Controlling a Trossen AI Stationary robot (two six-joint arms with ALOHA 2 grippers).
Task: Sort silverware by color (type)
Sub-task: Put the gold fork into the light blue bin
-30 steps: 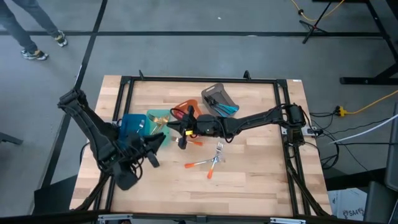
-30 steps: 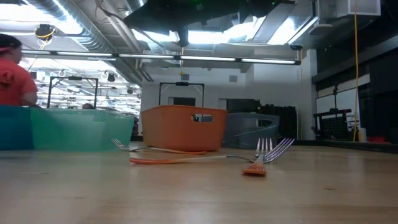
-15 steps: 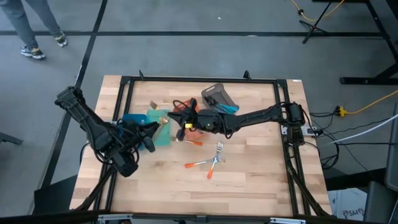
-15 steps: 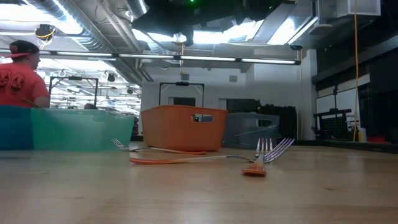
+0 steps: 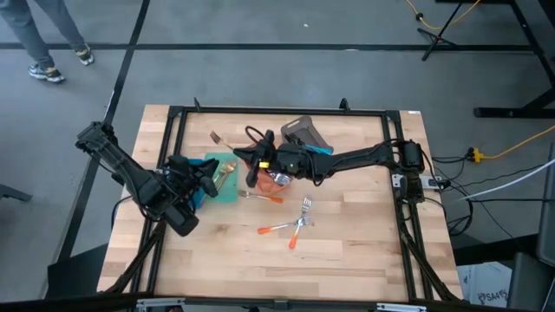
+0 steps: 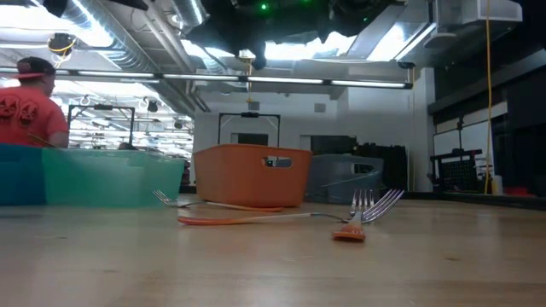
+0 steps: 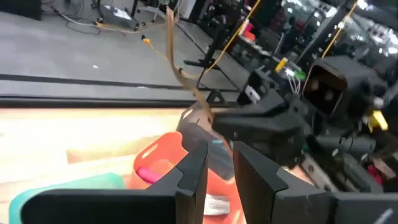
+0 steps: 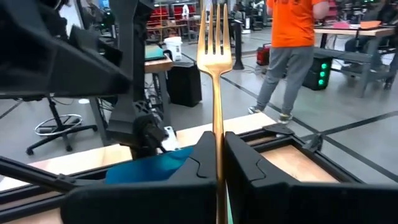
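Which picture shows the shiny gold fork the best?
The right wrist view: the gold fork stands upright, clamped in the right end effector, tines clear. The high view shows it small, pointing away from that end effector. The left wrist view catches it as a thin bent strip. The low view misses it.

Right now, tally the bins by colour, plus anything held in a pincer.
Blue bin: 1
Teal bin: 1
Orange bin: 1
Grey bin: 1
Gold fork, held in the right pincer: 1
Total: 5
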